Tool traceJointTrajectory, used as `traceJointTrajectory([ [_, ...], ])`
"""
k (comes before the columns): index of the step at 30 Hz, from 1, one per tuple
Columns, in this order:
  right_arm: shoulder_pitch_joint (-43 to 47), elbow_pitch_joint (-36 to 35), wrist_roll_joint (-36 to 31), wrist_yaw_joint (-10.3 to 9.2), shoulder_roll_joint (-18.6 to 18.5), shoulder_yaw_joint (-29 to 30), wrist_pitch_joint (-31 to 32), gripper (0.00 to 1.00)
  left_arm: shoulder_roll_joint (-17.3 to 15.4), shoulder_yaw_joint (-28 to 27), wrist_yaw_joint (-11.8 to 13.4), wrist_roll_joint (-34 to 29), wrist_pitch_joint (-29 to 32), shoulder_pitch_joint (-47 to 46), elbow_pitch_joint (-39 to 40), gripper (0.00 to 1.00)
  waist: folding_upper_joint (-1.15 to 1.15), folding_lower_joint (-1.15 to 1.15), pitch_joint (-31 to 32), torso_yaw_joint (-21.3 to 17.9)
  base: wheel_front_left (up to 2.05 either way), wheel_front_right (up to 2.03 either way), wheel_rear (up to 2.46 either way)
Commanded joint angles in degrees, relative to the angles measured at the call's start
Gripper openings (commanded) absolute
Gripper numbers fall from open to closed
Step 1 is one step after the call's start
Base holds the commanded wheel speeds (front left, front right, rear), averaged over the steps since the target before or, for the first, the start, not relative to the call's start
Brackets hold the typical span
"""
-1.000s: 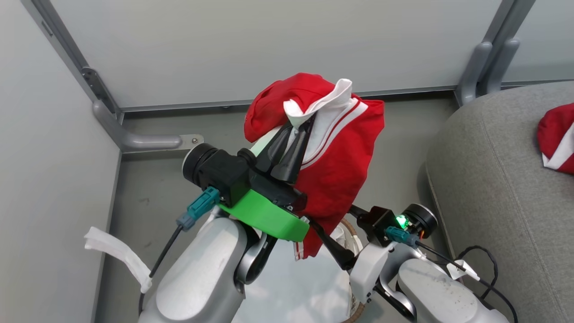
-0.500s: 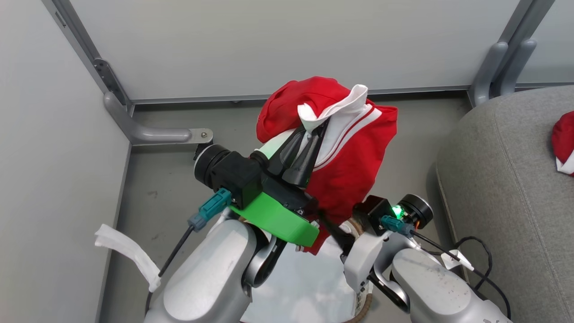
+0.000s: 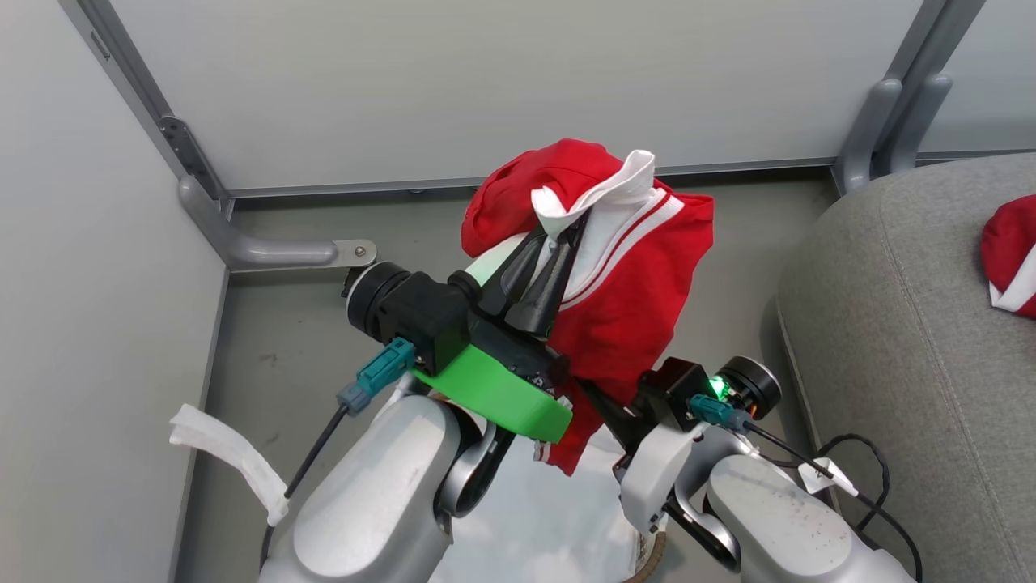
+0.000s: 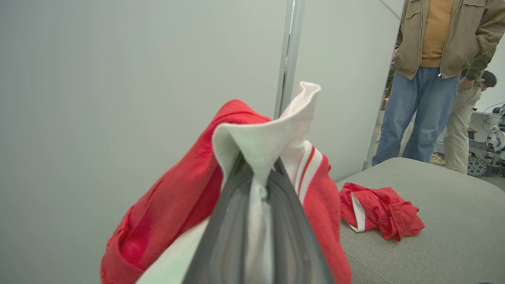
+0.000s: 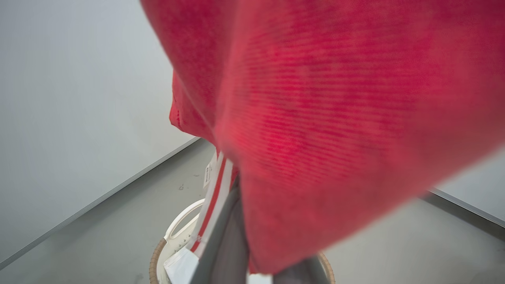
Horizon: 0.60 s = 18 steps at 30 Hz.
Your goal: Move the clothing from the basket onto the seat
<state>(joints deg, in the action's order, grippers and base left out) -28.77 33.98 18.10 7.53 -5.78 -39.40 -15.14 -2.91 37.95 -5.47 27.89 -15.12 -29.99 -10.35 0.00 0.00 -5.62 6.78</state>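
The soft bright red white-panelled garment hangs left of the large grey upholstered seat, long axis vertical; the left gripper pinches its top; the right gripper, nearer the seat, seemingly clamps its hem.

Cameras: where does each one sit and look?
Head view: on the head, looking down; both arms, left jaws clamping the red garment.
Left wrist view: along its jaws, towards seat and a standing person.
Right wrist view: along its jaws, garment close, basket below.
Head and left wrist views share the seat's second garment.
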Motion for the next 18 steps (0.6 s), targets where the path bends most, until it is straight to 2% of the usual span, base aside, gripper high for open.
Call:
traceJointTrajectory([
  [1,0.8,-0.3,0.1,-0.07,-0.3,0.0,0.0,0.00,0.0,-0.1,0.2,-0.3,-0.1,0.2,-0.1,0.00,0.00,0.00,0.1,-0.1,0.00,0.00,0.00],
  [13,1.0,-0.8,-0.2,-0.07,-0.4,0.1,0.0,0.00,0.0,-0.8,0.0,0.1,-0.1,0.8,-0.3,0.00,0.00,0.00,0.4,-0.6,0.00,0.00,0.00],
  [14,0.8,-0.9,-0.3,-0.07,-0.4,0.2,0.0,0.00,-0.1,-0.9,0.0,0.3,-0.1,0.9,-0.2,0.34,0.00,0.00,0.4,-0.6,0.00,0.00,0.00],
  [15,0.7,-1.0,-0.4,-0.07,-0.4,0.3,0.0,0.00,-0.1,-1.1,0.2,0.4,-0.1,0.9,-0.1,1.00,0.00,0.00,0.3,-0.7,0.00,0.00,0.00],
  [18,0.6,-1.3,-0.6,-0.07,-0.4,0.5,0.0,0.00,-0.1,-1.8,0.6,0.6,-0.1,1.2,0.4,1.00,0.00,0.00,0.1,-0.9,0.00,0.00,0.00],
])
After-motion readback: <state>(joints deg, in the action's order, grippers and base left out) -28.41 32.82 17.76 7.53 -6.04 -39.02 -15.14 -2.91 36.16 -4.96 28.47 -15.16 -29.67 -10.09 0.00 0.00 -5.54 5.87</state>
